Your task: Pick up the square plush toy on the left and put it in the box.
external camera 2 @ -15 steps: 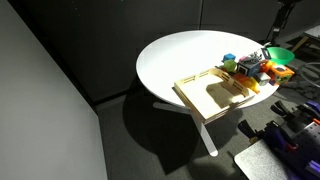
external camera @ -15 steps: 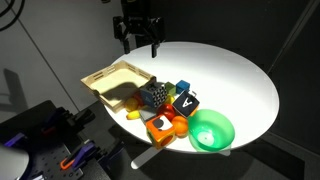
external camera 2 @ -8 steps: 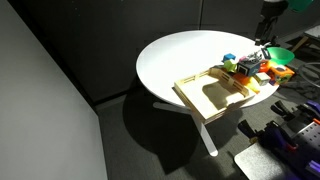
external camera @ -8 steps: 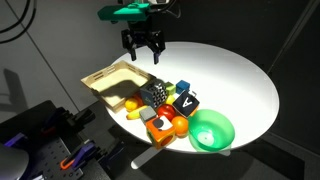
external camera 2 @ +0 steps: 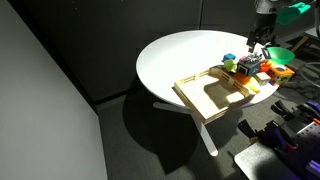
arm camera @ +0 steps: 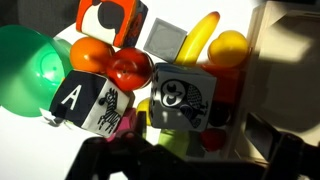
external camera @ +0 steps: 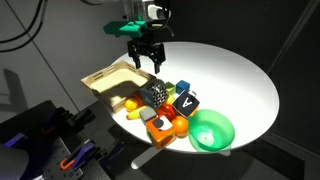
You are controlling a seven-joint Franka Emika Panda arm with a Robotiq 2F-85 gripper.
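Note:
The square plush toy (external camera: 152, 95) is a dark cube with a fine pale pattern, lying at the far side of the toy cluster beside the box (external camera: 108, 80), a shallow tan wooden tray. In the wrist view the toy (arm camera: 181, 98) shows a pale face with a dark patterned figure. My gripper (external camera: 147, 58) hangs open and empty a little above and behind the toy. It also shows in the second exterior view (external camera 2: 257, 48), over the toys next to the box (external camera 2: 212, 94). In the wrist view its fingers (arm camera: 185, 160) are dark shapes along the bottom.
A black cube with a white mark (external camera: 185, 102) (arm camera: 84, 100), a green bowl (external camera: 211, 130) (arm camera: 25, 62), an orange cube (external camera: 160, 126), a small blue cube (external camera: 183, 87), a banana (arm camera: 200, 38) and red-orange balls (arm camera: 128, 70) crowd the round white table (external camera: 230, 70).
My gripper has come down to just over the toy cluster. It has stayed open. The toys have not moved.

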